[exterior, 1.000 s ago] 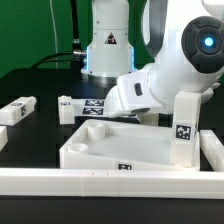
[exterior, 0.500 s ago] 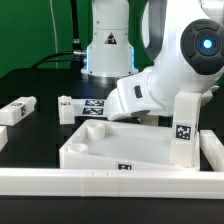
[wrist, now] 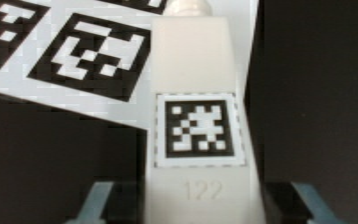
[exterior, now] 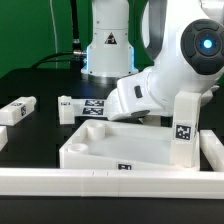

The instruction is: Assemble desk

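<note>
The pincer (wrist: 202,207) is closed on a tagged leg (wrist: 197,110); the leg's far end reaches the marker board (wrist: 60,45). The desk slab (exterior: 120,148) lies near the front edge of the bench (exterior: 40,85), with a second leg (exterior: 183,125) upright at one of its corners.

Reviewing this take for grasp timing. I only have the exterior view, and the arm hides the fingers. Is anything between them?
Observer: Yes. The wrist view shows a white leg between the fingers.
Operator: Gripped already?
Observer: Yes. One finger shows on each side of it, and they are closed on it.
Operator: Where is that leg? I can't find it.
Observer: Beside the marker board, with its tag facing the wrist camera.
</note>
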